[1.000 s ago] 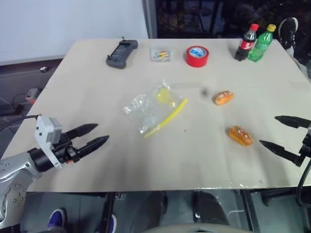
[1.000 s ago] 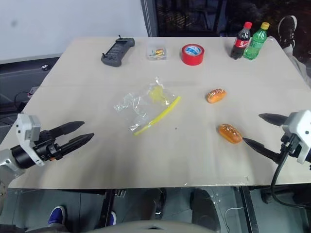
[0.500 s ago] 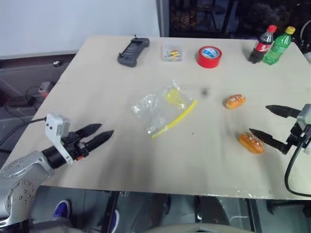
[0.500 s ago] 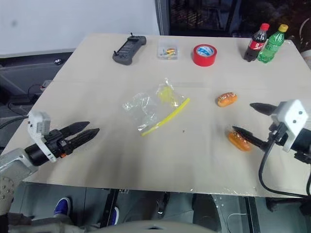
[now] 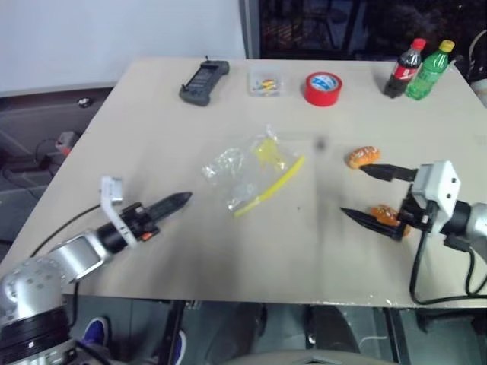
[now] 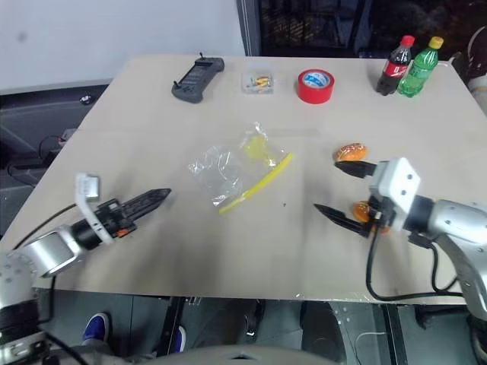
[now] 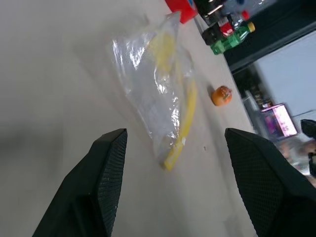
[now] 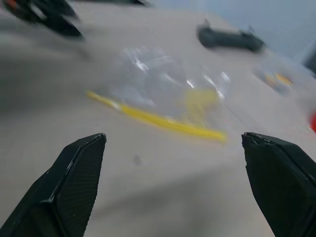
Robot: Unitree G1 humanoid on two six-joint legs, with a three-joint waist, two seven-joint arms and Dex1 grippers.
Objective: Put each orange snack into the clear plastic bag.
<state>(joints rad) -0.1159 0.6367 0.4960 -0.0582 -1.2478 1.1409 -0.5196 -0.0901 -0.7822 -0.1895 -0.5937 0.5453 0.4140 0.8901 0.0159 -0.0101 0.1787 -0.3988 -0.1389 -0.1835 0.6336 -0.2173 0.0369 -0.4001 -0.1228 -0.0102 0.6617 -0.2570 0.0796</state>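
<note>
The clear plastic bag point(image 5: 247, 169) lies crumpled at the table's middle, its yellow seal strip point(image 5: 271, 185) on the near right side. One orange snack point(image 5: 363, 157) lies to the right of the bag. The other orange snack point(image 5: 383, 215) lies nearer, partly covered by my right gripper point(image 5: 351, 191). That gripper is open and points left towards the bag, and the near snack shows between its fingers, beside the lower one. My left gripper point(image 5: 183, 200) hovers left of the bag, open, with nothing in it. In the left wrist view the bag point(image 7: 157, 81) lies just ahead between the fingers.
Along the far edge stand a black controller point(image 5: 203, 79), a small clear box point(image 5: 265, 82), a red tape roll point(image 5: 323, 88), a cola bottle point(image 5: 401, 67) and a green bottle point(image 5: 426, 68). Both arms hang over the table's near edge.
My right gripper has swung left, from beyond the near snack to over it. My left gripper has rolled onto its side and edged towards the bag. The head camera has shifted.
</note>
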